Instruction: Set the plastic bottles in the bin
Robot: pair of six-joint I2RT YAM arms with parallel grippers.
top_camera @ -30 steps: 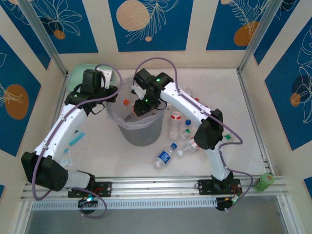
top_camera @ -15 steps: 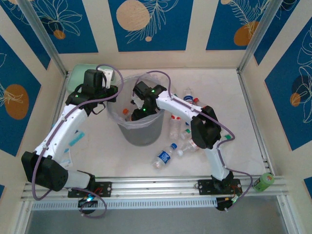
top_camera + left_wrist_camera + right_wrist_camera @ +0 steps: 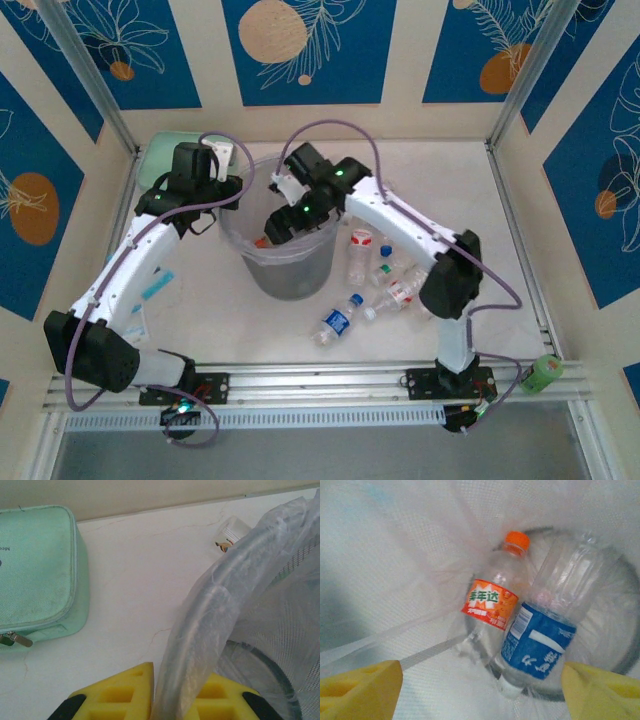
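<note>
Opened wide over the last second, the right gripper (image 3: pixel 480 687) now hangs with spread, empty jaws inside the bin's mouth; the bin stands left of centre on the table (image 3: pixel 520 220). The left gripper (image 3: pixel 175 695) is clenched on the bin's far-left rim. Inside, a blue-labelled bottle (image 3: pixel 542 642) lies touching an orange-labelled bottle (image 3: pixel 492 602). More plastic bottles (image 3: pixel 337 322) lie on the table just right of the bin.

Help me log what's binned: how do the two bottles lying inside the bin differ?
The orange-label bottle has an orange wrap and orange cap; the blue-label bottle has a blue wrap, its cap unclear. The orange-label bottle looks slimmer, the blue-label bottle bulkier. Both are clear plastic, lying side by side low in the bag-lined bin.
</note>
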